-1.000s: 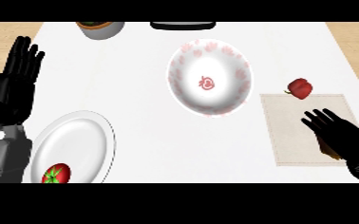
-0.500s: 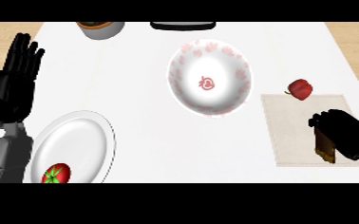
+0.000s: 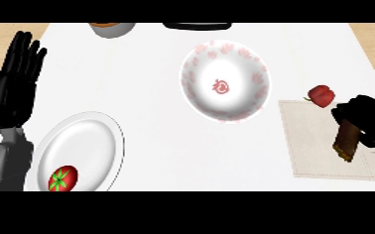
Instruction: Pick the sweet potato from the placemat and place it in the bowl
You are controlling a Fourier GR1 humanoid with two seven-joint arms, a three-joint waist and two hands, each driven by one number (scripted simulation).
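A white bowl [image 3: 223, 82] with red markings stands at the middle of the counter. At the right lies a beige placemat [image 3: 315, 148]. My right hand [image 3: 357, 110] is over the mat's right side, fingers curled round the upper end of a brown, elongated sweet potato [image 3: 346, 143]. The sweet potato's lower end sticks out below the hand; whether it still touches the mat I cannot tell. My left hand [image 3: 18, 79] rests open at the left edge, fingers up.
A small red vegetable [image 3: 321, 95] sits at the placemat's top edge, just left of my right hand. A white plate [image 3: 88, 148] with a tomato [image 3: 63, 178] lies at the lower left. A grey pot [image 3: 112, 29] and a dark object [image 3: 198, 26] stand at the back.
My right hand went from spread fingers over the mat to fingers curled on the sweet potato, and shifted right. The brown sweet potato now shows below it. The left hand is unchanged.
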